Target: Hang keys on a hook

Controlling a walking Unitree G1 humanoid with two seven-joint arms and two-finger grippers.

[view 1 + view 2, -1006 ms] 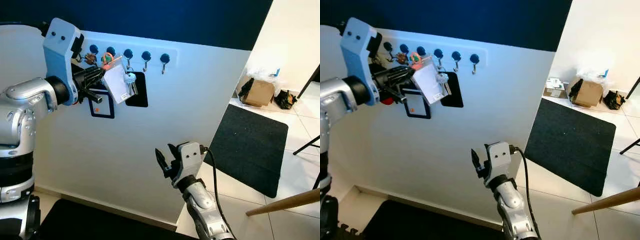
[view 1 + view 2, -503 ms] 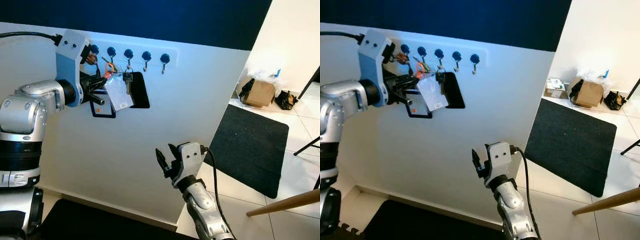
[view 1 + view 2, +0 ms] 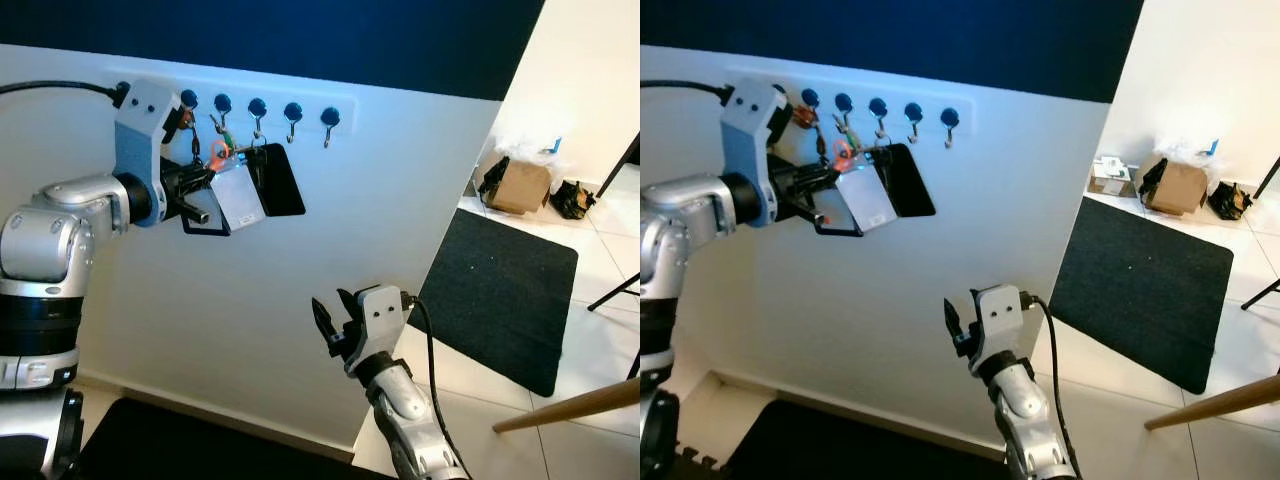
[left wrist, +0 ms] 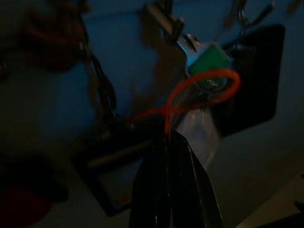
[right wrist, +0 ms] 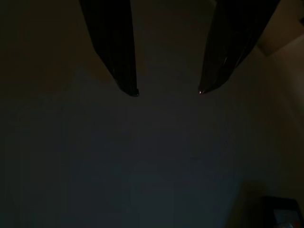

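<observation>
My left gripper (image 3: 203, 181) is raised against the white wall, shut on the key bunch just below the hook rail (image 3: 340, 104). The bunch has an orange ring (image 3: 217, 153), a white tag (image 3: 239, 198) and a green-headed key (image 4: 207, 63). In the left wrist view the fingers (image 4: 161, 156) pinch the orange loop. The key's metal end reaches up beside a hook (image 4: 166, 21); I cannot tell whether it rests on it. Several blue-knobbed hooks (image 3: 292, 112) line the rail. My right gripper (image 3: 334, 328) hangs low in front of the wall, open.
A black card (image 3: 281, 180) and a dark-framed holder (image 3: 204, 222) hang from the rail, with a brown fob (image 3: 180, 117) at its left end. A black mat (image 3: 500, 290), a cardboard box (image 3: 522, 185) and a wooden pole (image 3: 570, 404) are on the right.
My left gripper has dropped slightly and drawn the bunch closer to the wall under the hooks; the white tag has swung lower. The right arm has not moved.
</observation>
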